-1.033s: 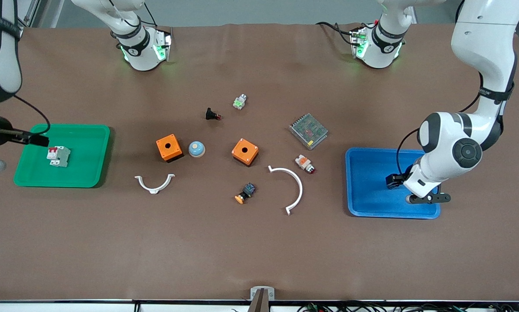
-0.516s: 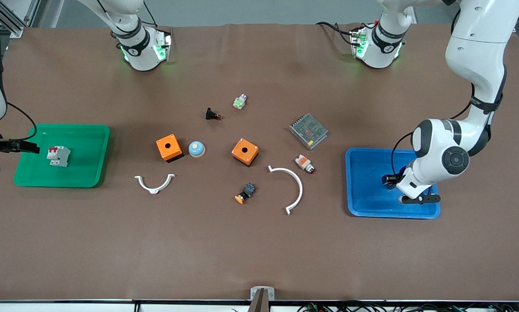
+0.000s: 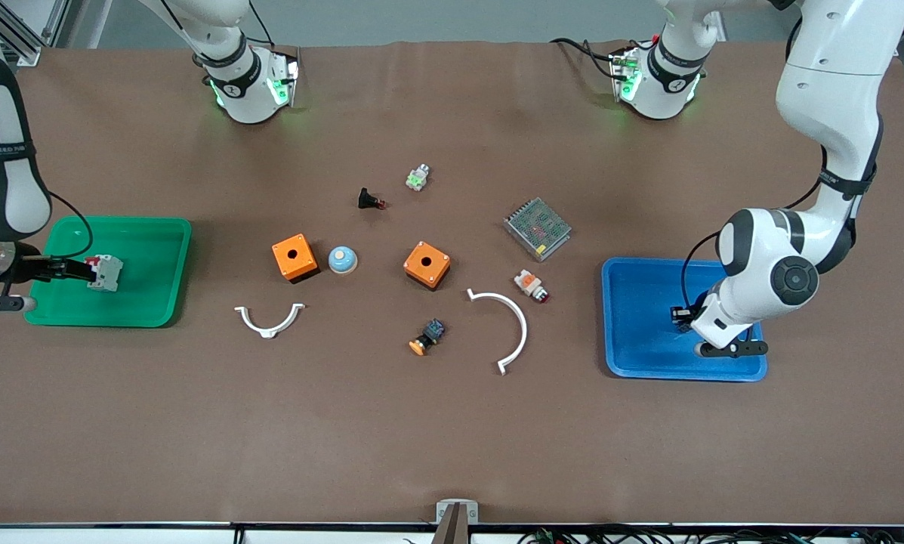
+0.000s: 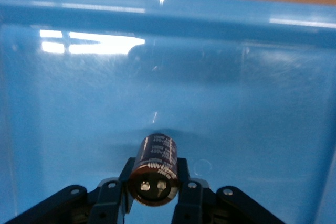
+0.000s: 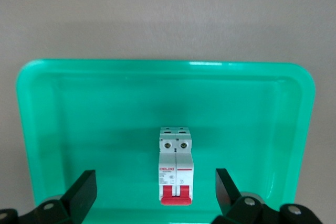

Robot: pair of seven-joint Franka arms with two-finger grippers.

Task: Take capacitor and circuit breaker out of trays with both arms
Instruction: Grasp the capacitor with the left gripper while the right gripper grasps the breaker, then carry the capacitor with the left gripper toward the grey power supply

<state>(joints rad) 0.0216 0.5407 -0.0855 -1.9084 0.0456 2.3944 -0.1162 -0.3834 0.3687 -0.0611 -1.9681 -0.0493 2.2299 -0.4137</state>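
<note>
The capacitor (image 4: 155,169), a small black cylinder with a silvery end, sits between the fingers of my left gripper (image 3: 680,316), which is shut on it low over the blue tray (image 3: 640,287); the tray floor (image 4: 79,103) fills the left wrist view. The breaker (image 3: 106,273), white-grey with red levers, lies flat in the green tray (image 3: 142,302). My right gripper (image 3: 74,270) is open just beside it, toward the right arm's end of the tray. In the right wrist view the breaker (image 5: 176,164) lies between the spread fingers (image 5: 84,187), untouched.
In the middle of the table lie two orange boxes (image 3: 294,258) (image 3: 427,264), a blue dome (image 3: 342,260), a black push-button (image 3: 369,200), a metal mesh unit (image 3: 538,227), a white-and-orange button (image 3: 532,285), a black-and-blue switch (image 3: 427,337) and two white curved brackets (image 3: 269,320) (image 3: 508,325).
My right gripper has come down and in toward the breaker, which has not moved. My left gripper has come down slightly and closed on the capacitor.
</note>
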